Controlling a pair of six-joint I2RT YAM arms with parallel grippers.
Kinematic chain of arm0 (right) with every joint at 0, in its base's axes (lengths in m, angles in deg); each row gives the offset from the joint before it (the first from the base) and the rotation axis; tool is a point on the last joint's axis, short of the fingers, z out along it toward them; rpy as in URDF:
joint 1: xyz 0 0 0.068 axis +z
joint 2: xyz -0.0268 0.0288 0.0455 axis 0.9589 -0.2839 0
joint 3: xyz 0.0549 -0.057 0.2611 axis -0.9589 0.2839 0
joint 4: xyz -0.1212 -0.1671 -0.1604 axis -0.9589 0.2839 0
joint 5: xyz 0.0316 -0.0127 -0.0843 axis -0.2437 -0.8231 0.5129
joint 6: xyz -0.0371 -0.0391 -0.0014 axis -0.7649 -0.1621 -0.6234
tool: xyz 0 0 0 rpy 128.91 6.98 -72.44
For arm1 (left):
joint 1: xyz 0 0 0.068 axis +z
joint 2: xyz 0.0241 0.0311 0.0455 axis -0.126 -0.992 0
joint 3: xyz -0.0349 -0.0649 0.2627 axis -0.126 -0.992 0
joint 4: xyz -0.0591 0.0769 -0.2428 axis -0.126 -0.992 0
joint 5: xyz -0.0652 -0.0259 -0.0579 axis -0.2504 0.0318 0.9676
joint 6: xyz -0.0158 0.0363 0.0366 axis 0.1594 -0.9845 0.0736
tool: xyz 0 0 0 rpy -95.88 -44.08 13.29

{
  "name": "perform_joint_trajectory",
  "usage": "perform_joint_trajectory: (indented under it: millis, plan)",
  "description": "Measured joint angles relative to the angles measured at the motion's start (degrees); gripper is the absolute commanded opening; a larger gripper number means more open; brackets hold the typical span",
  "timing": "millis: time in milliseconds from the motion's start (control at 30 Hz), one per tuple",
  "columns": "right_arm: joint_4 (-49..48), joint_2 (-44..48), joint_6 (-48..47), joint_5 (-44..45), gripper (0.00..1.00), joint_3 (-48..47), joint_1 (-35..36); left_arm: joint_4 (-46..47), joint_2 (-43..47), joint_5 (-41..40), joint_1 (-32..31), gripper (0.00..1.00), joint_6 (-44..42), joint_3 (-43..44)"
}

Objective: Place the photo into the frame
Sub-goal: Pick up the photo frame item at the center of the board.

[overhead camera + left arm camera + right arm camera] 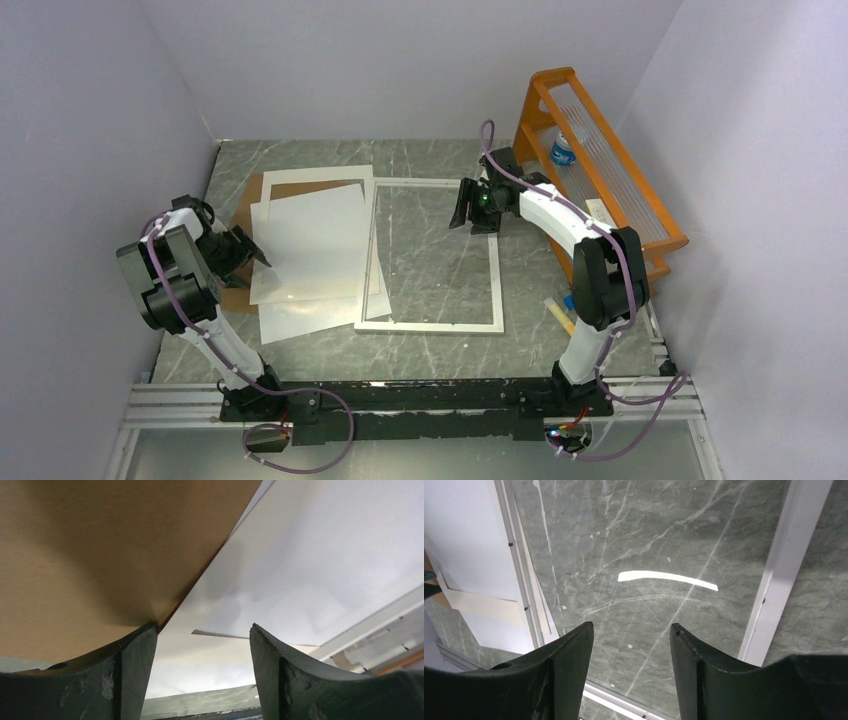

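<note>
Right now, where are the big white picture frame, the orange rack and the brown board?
Narrow white-silver rectangular picture frame [430,325], top view, its near rail.
Orange open rack [553,77], top view, its far top bar.
Flat brown backing board [100,545], left wrist view, its bare face.

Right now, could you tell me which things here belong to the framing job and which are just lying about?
Job: photo, apparently the top white sheet, white side up; frame.
Lying about: mat; brown board; orange rack; bottle in the rack.
</note>
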Motion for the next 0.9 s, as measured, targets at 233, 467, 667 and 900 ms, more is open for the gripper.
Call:
perform_joint_trajectory:
  millis: [233,467,667,900]
  plan:
    - [0.48,-0.09,-0.22,0.02,0.61,-0.02,0.0,1.77,0.0,9.05,0.17,0.57,0.15,-0.33]
    - [0.87,-0.59,-0.39,0.04,0.61,-0.02,0.0,2.38,0.0,16.33,1.88,0.53,0.74,-0.37]
    - [0.94,-0.59,-0.66,0.46,0.61,-0.02,0.0,4.28,-0.17,27.04,4.76,0.55,2.12,-1.68]
    - [1.05,-0.59,-0.96,0.7,0.61,-0.02,0.0,8.26,-2.51,37.57,5.05,0.55,5.2,-4.66]
